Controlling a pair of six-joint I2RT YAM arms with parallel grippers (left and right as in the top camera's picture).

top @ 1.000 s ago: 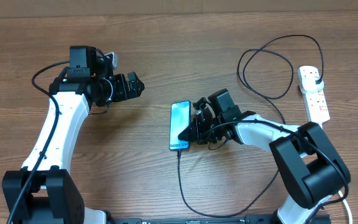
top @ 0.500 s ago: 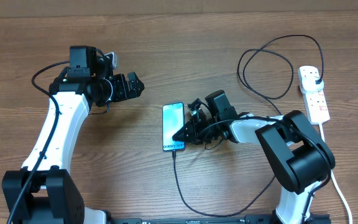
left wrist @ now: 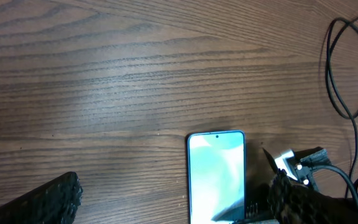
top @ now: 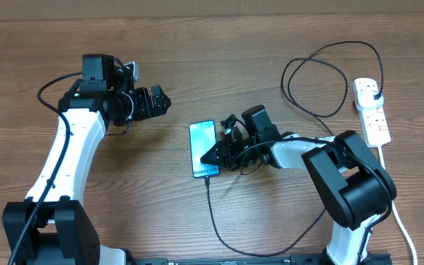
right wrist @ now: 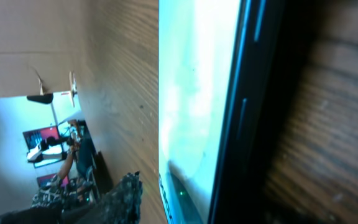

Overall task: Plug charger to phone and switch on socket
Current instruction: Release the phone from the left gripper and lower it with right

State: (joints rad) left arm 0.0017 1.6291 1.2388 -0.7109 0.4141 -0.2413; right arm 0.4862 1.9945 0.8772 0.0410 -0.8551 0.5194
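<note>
**Overhead.** The right pincer [top: 213, 156] lies low on the wooden table [top: 219, 44]. Its tips are against the lower right edge of the phone [top: 202, 143], which lies flat and screen-up just to the pincer's left. This view does not settle whether the jaws clasp the phone or only rest against it. The charger [top: 211, 210] meets the phone's near end just below the tips. It then loops far behind the pincer to its black plug in the socket [top: 372, 121], well apart by the table's right edge. Only this view shows that whole run. The left pincer [top: 157, 101] hangs released and empty, with the phone well apart from its tips.

**Left wrist.** The left pincer [left wrist: 173, 199] has its fingers [left wrist: 48, 202] spread to the bottom corners, so it is plainly open. The phone [left wrist: 216, 174] lies ahead between them, nearer the right finger, with its far end and camera dot clear. The phone's near end is cut off. A loop of the charger [left wrist: 328, 68] lies far right.

**Right wrist.** Up close, the phone [right wrist: 197, 93] fills the middle of the frame with its lit screen and dark side edge. One of the fingers [right wrist: 124, 194] shows at lower left and the right side is a dark blur, so the grip cannot be told.
</note>
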